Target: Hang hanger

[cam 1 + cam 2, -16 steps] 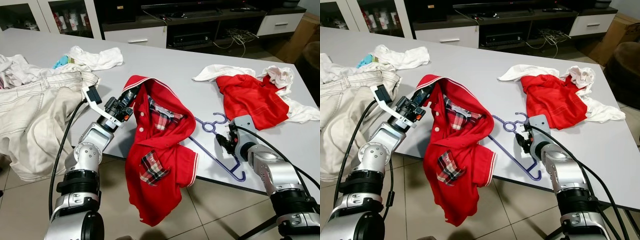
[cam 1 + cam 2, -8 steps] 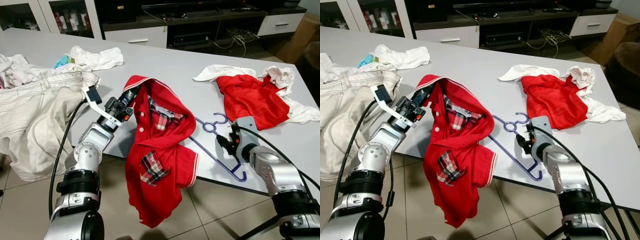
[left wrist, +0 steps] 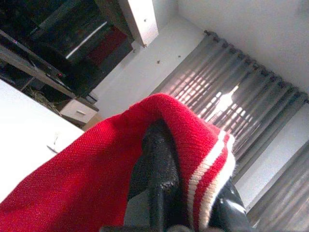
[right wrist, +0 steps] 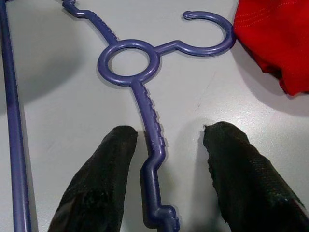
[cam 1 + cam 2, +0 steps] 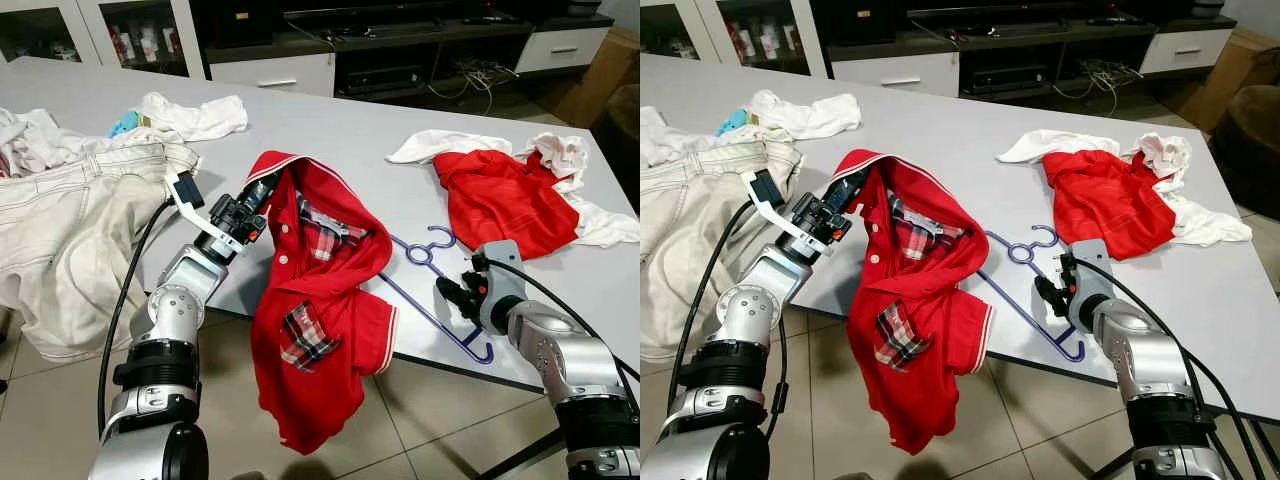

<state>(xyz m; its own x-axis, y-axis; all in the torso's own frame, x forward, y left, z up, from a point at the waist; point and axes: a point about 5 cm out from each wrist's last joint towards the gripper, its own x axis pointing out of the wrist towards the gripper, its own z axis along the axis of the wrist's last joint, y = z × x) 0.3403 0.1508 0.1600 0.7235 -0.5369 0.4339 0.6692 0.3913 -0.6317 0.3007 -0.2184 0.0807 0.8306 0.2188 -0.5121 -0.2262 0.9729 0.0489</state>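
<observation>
A red polo shirt [image 5: 320, 300] with a checked lining lies on the grey table [image 5: 340, 130] and hangs over its front edge. My left gripper [image 5: 262, 190] is shut on the shirt's striped collar [image 3: 207, 159], and the cloth drapes over a black finger [image 3: 159, 174]. A purple plastic hanger [image 5: 432, 312] lies flat on the table, its left arm tucked under the shirt. My right gripper [image 4: 164, 188] stands open just above the table, with one finger on each side of the hanger's right arm [image 4: 147, 111] below the ring and hook.
A second red shirt [image 5: 500, 195] lies among white cloths at the back right. Beige trousers [image 5: 70, 220] cover the table's left end, with a white cloth [image 5: 195, 115] behind them. A low TV cabinet [image 5: 400, 50] stands beyond the table. Tiled floor lies below the front edge.
My right arm has drawn back a little toward the table's front edge, along the hanger's arm. The left arm, shirt and hanger have stayed put.
</observation>
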